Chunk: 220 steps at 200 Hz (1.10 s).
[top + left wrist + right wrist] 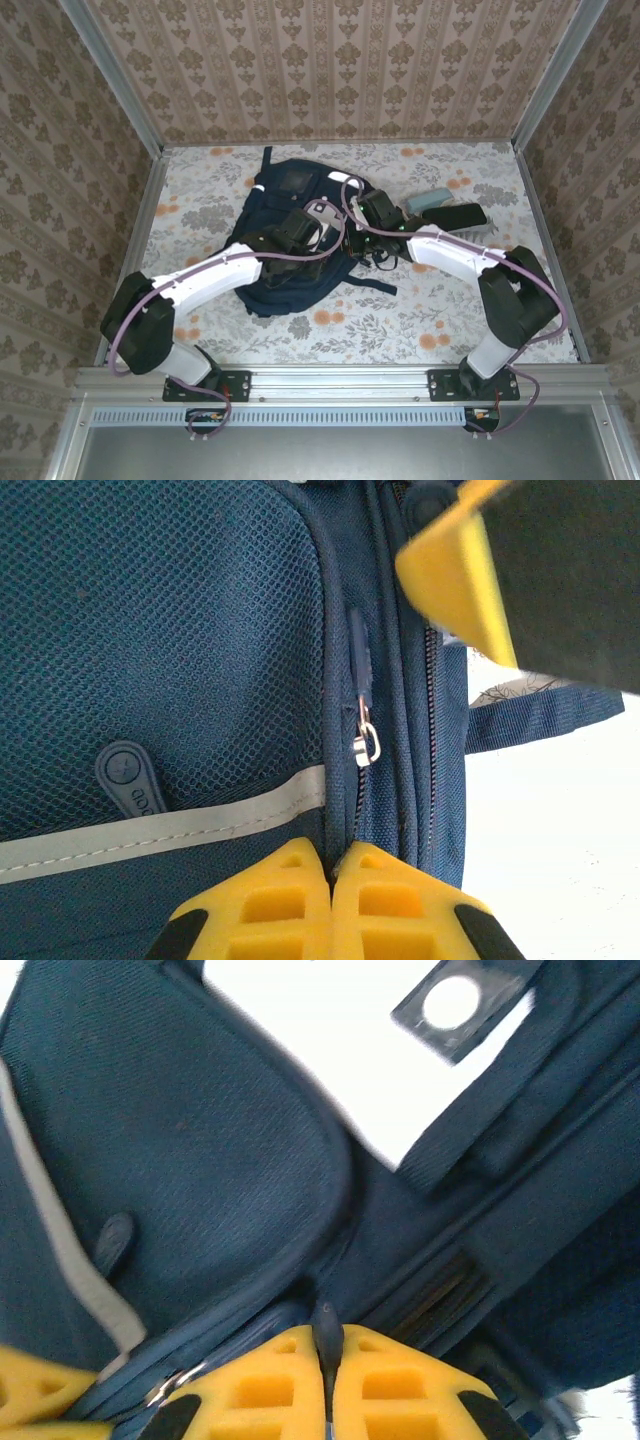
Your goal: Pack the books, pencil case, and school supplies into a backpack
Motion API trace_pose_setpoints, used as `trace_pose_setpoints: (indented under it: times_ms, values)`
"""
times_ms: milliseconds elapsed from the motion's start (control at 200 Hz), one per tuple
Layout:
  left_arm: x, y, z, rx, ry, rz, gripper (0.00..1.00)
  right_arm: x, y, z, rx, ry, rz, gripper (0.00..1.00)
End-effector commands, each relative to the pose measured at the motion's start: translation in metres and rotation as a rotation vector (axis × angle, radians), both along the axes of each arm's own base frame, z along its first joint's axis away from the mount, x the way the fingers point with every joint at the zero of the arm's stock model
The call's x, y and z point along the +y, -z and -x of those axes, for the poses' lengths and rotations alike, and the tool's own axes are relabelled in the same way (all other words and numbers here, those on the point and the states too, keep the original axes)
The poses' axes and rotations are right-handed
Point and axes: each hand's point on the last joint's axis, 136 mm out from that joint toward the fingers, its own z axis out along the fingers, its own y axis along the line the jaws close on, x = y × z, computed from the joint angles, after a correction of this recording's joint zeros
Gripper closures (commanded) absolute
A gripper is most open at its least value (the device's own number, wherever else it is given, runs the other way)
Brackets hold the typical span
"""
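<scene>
The navy backpack point(290, 185) lies flat in the middle of the table. My left gripper point(305, 222) is shut on a fabric seam of the backpack point(160, 630) beside a zipper, just below the silver slider point(366, 742); its fingertips point(333, 865) meet with cloth between them. My right gripper point(362, 212) is shut on a dark blue zipper pull point(327, 1325) on the backpack point(180, 1130). Right of the bag lie a grey-blue pouch point(428, 199), likely the pencil case, and a dark flat item point(455, 217), possibly a book. The other school supplies are out of view.
Patterned walls close in the table on three sides. Loose dark straps point(370, 287) trail from the bag's near side. A white reflective stripe point(150, 832) crosses the mesh pocket. The two grippers sit close together over the bag, the right one's yellow finger point(460, 580) entering the left wrist view.
</scene>
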Motion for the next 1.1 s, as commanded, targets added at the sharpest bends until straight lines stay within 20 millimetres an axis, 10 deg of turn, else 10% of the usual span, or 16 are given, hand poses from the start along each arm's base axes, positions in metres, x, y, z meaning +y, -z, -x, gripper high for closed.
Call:
trace_pose_setpoints:
  times_ms: [0, 110, 330, 570, 1095]
  values:
    - [-0.019, -0.023, -0.021, -0.039, -0.049, 0.116, 1.00, 0.025, -0.028, 0.021, -0.005, -0.063, -0.194, 0.97]
    - [-0.020, -0.033, -0.021, -0.028, -0.047, 0.163, 0.99, 0.012, -0.034, 0.015, -0.060, -0.009, -0.192, 0.99]
    - [0.014, -0.052, -0.015, -0.060, -0.043, 0.170, 0.53, -0.025, -0.046, -0.025, -0.072, 0.145, -0.200, 1.00]
    - [0.031, -0.064, -0.009, -0.192, 0.095, 0.085, 0.31, -0.028, -0.044, -0.077, -0.056, 0.162, -0.191, 1.00]
    - [0.000, -0.021, -0.044, -0.238, 0.408, -0.126, 0.36, -0.029, -0.027, -0.123, -0.019, 0.132, -0.192, 1.00]
